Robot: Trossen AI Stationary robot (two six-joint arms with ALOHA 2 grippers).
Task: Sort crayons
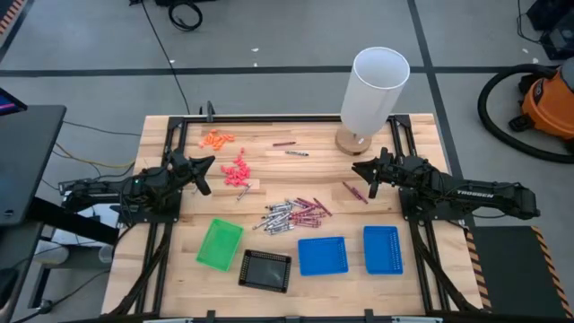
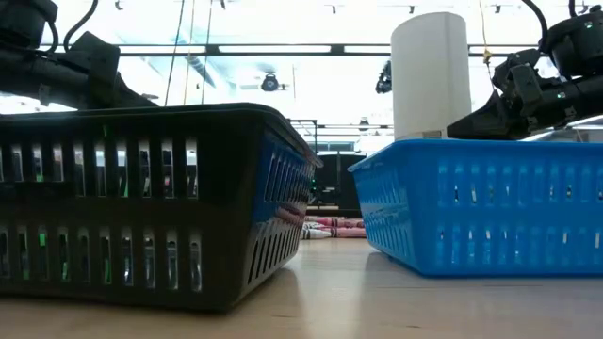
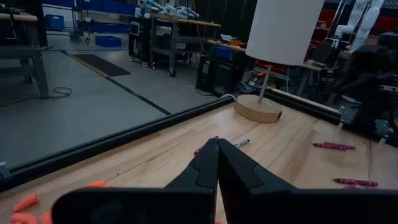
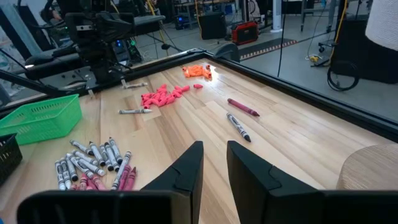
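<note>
From where I sit, my right gripper [image 4: 214, 163] hangs above the table with its fingers a narrow gap apart and nothing between them, while the left gripper [image 3: 217, 163] waits pinched shut and empty near the pink bits [image 1: 238, 172]. I judge the crayons [image 4: 93, 163] light, stiff, thin and apt to roll, so I would pinch one across its middle. The main heap lies near mid-table, short of my right gripper and off to one side; two stray crayons [image 4: 239, 118] lie farther ahead.

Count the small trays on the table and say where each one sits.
4, in a row along the near edge: green tray, black tray, blue tray, second blue tray. None looks hidden.
</note>
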